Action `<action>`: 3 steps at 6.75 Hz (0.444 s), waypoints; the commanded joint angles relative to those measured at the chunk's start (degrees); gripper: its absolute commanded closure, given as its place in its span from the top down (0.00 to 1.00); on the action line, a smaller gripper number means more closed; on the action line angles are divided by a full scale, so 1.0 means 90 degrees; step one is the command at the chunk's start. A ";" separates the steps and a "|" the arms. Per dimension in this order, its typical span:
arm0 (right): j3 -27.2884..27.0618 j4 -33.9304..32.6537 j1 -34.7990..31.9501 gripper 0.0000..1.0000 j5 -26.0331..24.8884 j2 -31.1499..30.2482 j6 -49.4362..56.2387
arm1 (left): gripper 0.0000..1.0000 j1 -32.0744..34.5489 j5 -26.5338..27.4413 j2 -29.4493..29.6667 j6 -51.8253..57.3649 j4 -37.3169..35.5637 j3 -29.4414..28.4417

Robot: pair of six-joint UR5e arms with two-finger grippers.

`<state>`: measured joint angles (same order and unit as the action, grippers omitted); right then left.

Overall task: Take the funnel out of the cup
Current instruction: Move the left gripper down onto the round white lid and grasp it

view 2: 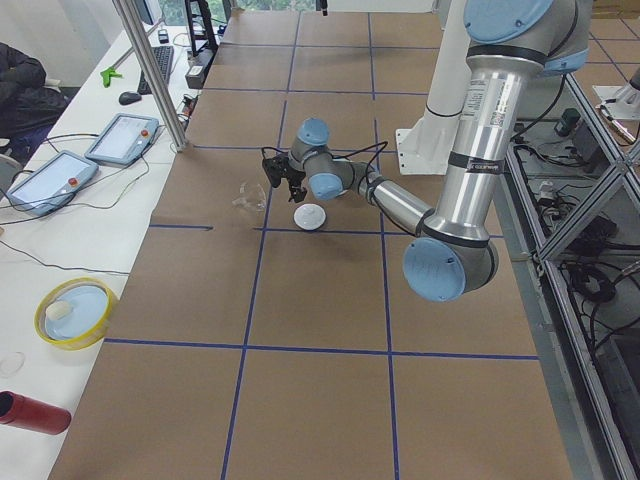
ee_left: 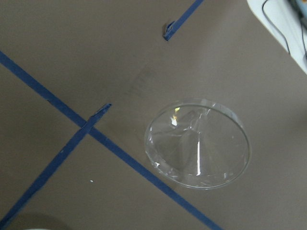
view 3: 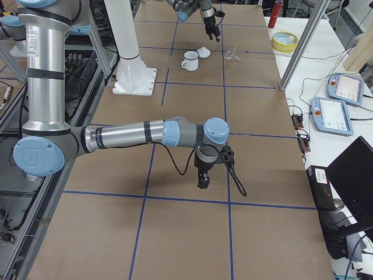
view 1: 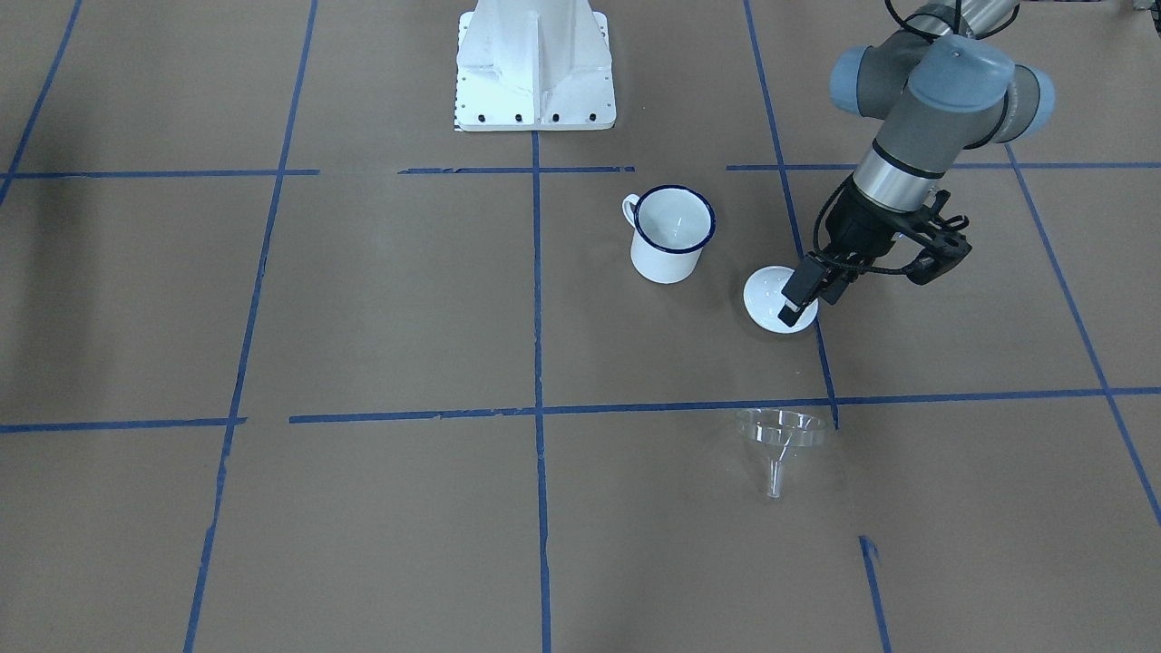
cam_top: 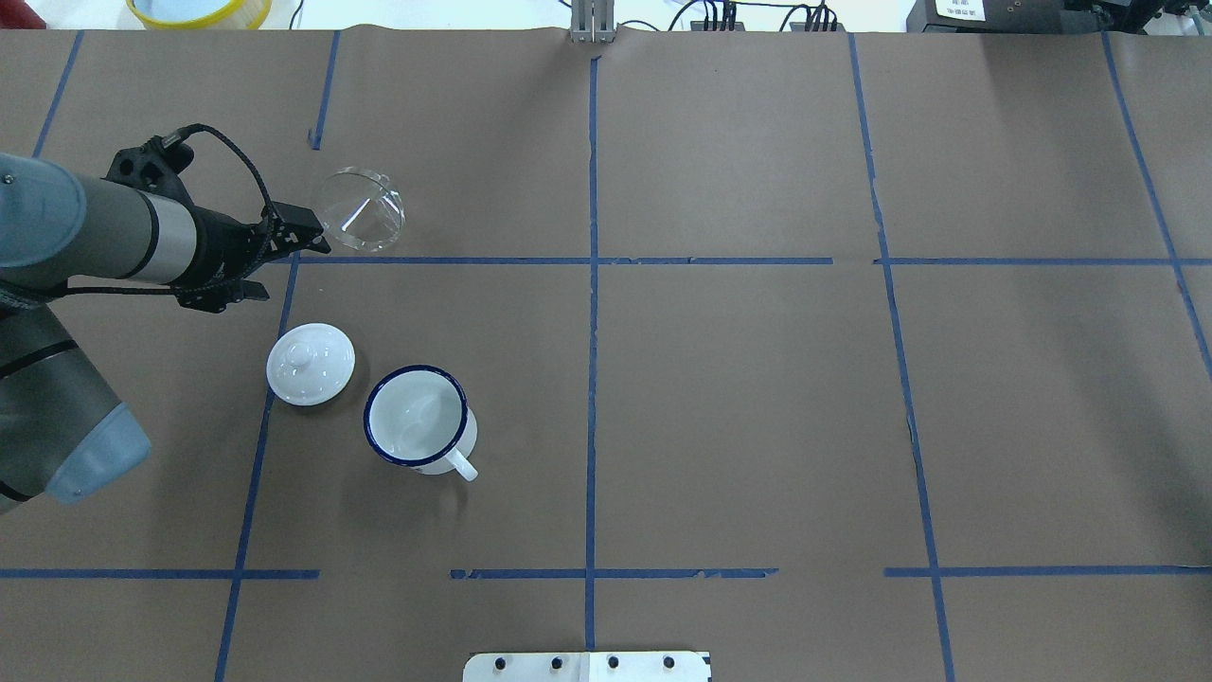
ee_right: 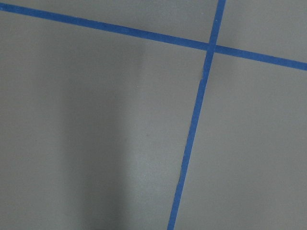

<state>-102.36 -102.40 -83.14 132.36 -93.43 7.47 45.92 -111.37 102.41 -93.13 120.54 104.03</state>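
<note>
The clear funnel [view 1: 782, 435] lies on the brown paper, out of the cup and apart from it; it also shows in the overhead view [cam_top: 358, 208] and fills the left wrist view [ee_left: 197, 143]. The white cup [view 1: 671, 234] with the dark blue rim stands upright and empty [cam_top: 418, 419]. My left gripper [view 1: 812, 299] [cam_top: 298, 256] hangs above the table between funnel and lid, looks open and holds nothing. My right gripper [view 3: 202, 181] shows only in the exterior right view, far from these things; I cannot tell whether it is open or shut.
A round white domed lid [cam_top: 311, 364] with a knob lies next to the cup, partly under my left gripper in the front view [view 1: 771, 304]. The robot's white base [view 1: 535, 68] stands behind the cup. Blue tape lines cross the paper.
</note>
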 commanded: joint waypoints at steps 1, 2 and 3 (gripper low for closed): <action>-0.0004 0.0001 0.0000 1.00 0.0000 0.0000 0.0000 | 1.00 0.0045 -0.0321 0.0095 0.1144 -0.1278 0.0208; 0.0006 0.0001 0.0000 1.00 0.0000 0.0000 0.0000 | 1.00 0.0034 -0.0301 0.0337 0.1642 -0.1719 0.0121; -0.0004 0.0001 0.0000 1.00 0.0000 0.0000 0.0000 | 1.00 -0.0033 -0.0234 0.0349 0.1860 -0.1898 0.0111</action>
<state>-102.36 -102.39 -83.14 132.36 -93.43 7.47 46.13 -113.90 104.77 -79.83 106.62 105.25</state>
